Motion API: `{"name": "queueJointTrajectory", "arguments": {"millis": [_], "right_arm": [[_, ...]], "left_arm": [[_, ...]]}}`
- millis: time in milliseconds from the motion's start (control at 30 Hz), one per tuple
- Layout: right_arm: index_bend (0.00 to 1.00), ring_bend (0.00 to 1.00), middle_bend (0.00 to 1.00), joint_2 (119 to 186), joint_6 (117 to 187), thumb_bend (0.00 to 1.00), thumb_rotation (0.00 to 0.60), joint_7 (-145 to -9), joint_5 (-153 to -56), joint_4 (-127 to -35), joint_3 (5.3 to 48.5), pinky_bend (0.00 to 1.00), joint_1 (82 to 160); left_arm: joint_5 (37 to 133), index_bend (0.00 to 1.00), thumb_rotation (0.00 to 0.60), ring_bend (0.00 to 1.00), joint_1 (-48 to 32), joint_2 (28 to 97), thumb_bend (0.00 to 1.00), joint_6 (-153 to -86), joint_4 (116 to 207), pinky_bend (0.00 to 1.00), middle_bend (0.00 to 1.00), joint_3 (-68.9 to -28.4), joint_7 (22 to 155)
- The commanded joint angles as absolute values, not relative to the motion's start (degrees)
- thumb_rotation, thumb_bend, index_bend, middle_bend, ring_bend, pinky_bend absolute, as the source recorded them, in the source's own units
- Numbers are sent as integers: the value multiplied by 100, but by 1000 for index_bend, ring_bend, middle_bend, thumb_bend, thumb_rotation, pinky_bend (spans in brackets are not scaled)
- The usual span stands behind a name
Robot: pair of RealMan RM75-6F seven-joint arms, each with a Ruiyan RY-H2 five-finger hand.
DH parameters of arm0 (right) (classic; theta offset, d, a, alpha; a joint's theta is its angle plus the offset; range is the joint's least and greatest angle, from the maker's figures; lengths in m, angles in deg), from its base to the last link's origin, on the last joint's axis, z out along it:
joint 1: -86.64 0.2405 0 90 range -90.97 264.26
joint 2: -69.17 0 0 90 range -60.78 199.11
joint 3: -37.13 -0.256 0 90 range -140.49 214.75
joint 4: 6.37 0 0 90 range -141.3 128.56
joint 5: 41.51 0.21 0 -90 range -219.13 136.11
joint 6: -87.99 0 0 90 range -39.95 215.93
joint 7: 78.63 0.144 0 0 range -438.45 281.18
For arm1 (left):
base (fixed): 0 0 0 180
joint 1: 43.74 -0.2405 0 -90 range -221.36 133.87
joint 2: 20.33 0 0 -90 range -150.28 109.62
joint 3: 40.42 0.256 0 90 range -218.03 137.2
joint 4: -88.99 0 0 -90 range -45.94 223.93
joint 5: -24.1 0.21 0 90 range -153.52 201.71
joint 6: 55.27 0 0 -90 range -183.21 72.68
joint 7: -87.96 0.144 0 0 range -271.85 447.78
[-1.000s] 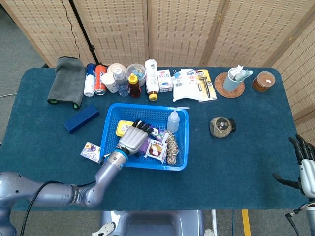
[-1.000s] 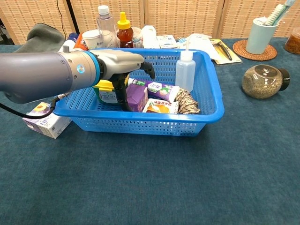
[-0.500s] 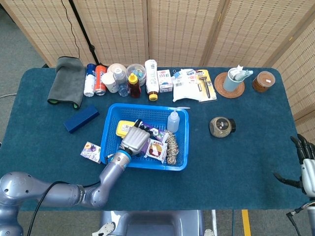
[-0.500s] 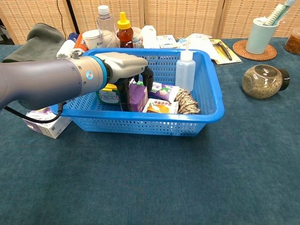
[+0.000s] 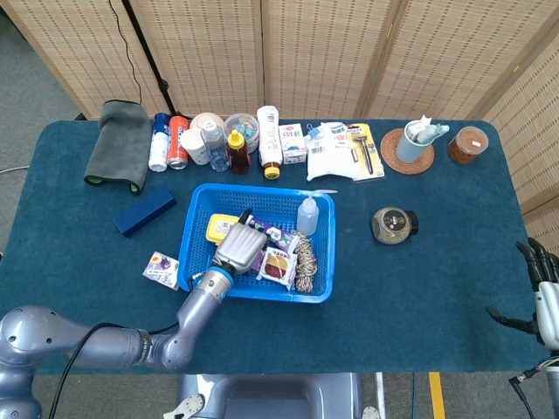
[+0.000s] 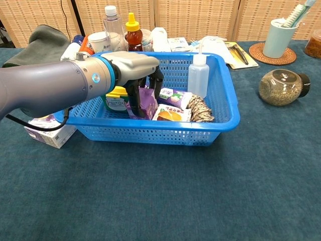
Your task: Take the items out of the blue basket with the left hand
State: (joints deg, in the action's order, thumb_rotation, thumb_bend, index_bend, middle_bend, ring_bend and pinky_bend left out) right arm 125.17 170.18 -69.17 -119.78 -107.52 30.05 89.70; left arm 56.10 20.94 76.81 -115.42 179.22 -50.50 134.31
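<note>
The blue basket (image 5: pixel 320 247) (image 6: pixel 165 134) stands mid-table. My left hand (image 5: pixel 240 247) (image 6: pixel 136 70) reaches into it from the near left and grips a purple carton (image 6: pixel 146 102), which leans in the fingers. Still in the basket are a white squeeze bottle (image 5: pixel 306 216) (image 6: pixel 198 75), a yellow-lidded tin (image 5: pixel 220 228) (image 6: pixel 116 99), snack packets (image 5: pixel 281 264) (image 6: pixel 170 114) and a rope coil (image 5: pixel 305 260) (image 6: pixel 199 109). A small purple-and-white carton (image 5: pixel 162 268) (image 6: pixel 50 131) lies on the cloth left of the basket. My right hand (image 5: pixel 543 297) hangs at the table's right edge, fingers apart, empty.
A blue box (image 5: pixel 144 211) and a grey towel (image 5: pixel 118 144) lie to the left. Bottles and cans (image 5: pixel 218 140) line the back edge. A jar (image 5: pixel 393 223) (image 6: pixel 280 87) lies right of the basket, with a cup of toothbrushes (image 5: pixel 415 144) behind it.
My left hand's fingers, spread in the basket a second ago, have closed around the purple carton, which now tilts in the grip. The right hand has not moved.
</note>
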Motion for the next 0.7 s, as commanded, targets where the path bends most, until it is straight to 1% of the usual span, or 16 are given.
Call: {"name": "queueJointTrajectory", "arguments": {"millis": [33, 167, 333, 433, 533, 700], "right_arm": [[0, 0, 0, 12516, 17016, 0, 600, -6913, -11973, -10752, 3004, 0, 8970], [0, 0, 0, 12508, 17024, 0, 600, -6894, -11982, -10758, 3004, 0, 8965], [0, 0, 0, 12503, 17044, 0, 600, -6904, -11993, -10765, 3009, 0, 8955], [0, 0, 0, 12511, 17057, 0, 600, -6932, -12023, -10782, 3023, 0, 8951], [0, 0, 0, 12512, 17083, 0, 600, -6963, -12063, -10806, 3038, 0, 8943], [0, 0, 0, 12512, 17135, 0, 600, -6997, -12132, -10844, 3064, 0, 8921]], "left_arm": [[5730, 534, 600, 369, 2067, 7636, 202, -11600, 17992, 0, 446, -5101, 13359], [5998, 534, 600, 369, 2003, 7506, 203, -11740, 18198, 0, 446, -5201, 13207], [6269, 534, 600, 370, 1890, 7152, 204, -12066, 18727, 0, 446, -5380, 13117], [6422, 536, 600, 370, 1781, 6783, 203, -12359, 19200, 0, 446, -5503, 13133], [6487, 540, 600, 374, 1628, 6363, 203, -12547, 19677, 0, 449, -5544, 13134], [6658, 541, 600, 375, 1293, 5755, 202, -12732, 20085, 0, 450, -5516, 12911]]}}
